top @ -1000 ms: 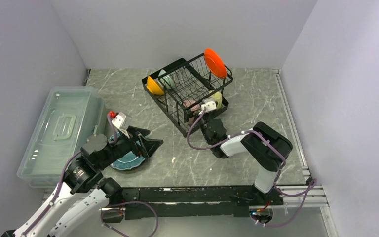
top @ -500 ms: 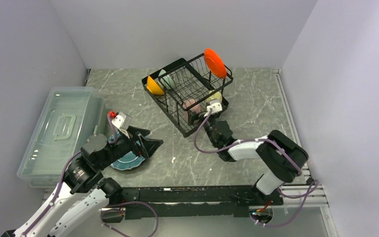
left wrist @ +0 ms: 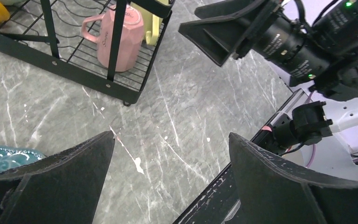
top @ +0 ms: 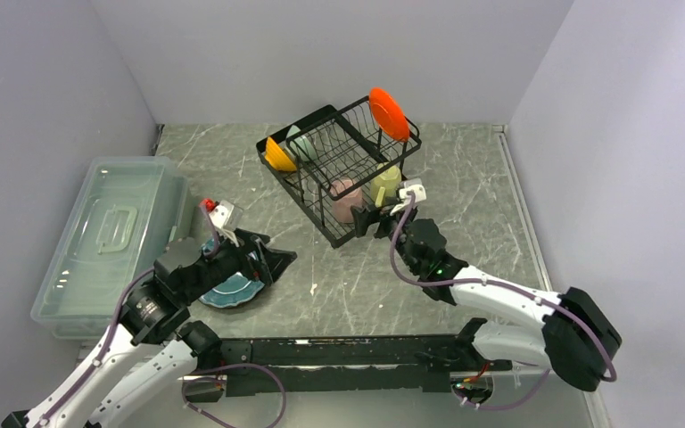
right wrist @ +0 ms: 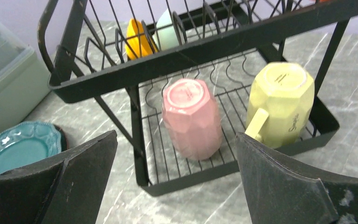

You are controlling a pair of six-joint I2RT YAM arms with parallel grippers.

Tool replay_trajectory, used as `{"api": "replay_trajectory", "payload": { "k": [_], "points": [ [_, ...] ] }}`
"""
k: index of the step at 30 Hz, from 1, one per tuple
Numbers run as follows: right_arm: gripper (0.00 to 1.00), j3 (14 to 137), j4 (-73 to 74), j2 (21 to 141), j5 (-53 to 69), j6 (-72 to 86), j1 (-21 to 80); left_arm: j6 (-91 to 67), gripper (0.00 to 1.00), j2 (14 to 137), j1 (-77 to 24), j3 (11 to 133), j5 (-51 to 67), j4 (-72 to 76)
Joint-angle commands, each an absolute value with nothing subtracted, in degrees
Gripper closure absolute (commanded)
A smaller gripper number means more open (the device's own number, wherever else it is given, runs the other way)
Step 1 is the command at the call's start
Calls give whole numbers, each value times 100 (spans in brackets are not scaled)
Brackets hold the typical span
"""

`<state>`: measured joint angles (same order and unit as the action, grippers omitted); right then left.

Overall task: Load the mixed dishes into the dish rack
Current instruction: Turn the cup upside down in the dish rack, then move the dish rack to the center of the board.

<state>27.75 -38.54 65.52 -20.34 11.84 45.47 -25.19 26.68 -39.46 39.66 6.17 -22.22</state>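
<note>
While both tools stand with their fingers wide apart and nothing between them, the right tool [top: 373,221] points at the near end of the dish rack [top: 339,143], close to it but not touching. Just in front of it (seen best from the right wrist) the pink mug [right wrist: 191,116] and the pale yellow mug [right wrist: 279,100] stand bottom up, side by side, on the lower tray. At the far left end of this tray the orange-yellow bowl [right wrist: 137,39] and the pale green bowl [right wrist: 168,35] lean on edge. The small orange-red plate [top: 388,113] stands upright at the far right corner of the raised basket. The left tool [top: 266,254] hangs over the bench [top: 464,187], just beside a teal plate [top: 227,290] that lies flat outside the rack, near the clear lidded bin [top: 111,241].
</note>
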Motion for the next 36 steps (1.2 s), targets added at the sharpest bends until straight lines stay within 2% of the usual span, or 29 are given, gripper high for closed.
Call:
{"api": "replay_trajectory", "payload": {
  "k": [1,8,16,22,32,36],
  "points": [
    [1,3051,-2268,6034,-1740,1773,4577,-2553,1,2800,-3946,4260,387,-2350],
    [7,3187,-981,5434,-1228,2227,4579,-2551,1,2910,-3946,4280,123,-2443],
    [15,3232,-845,5404,-941,2856,4936,-2538,1,3046,-3946,4341,110,-2524],
    [13,4453,-310,6306,-2550,3046,6125,-2637,0,3262,-3946,4715,-163,-3221],
    [15,5747,92,7590,-2950,3388,6345,-2369,1,3413,-3946,5181,-248,-4055],
    [19,6064,288,8035,-3445,3533,6354,-2312,1,3259,-3946,5049,-268,-4064]
  ]
}}
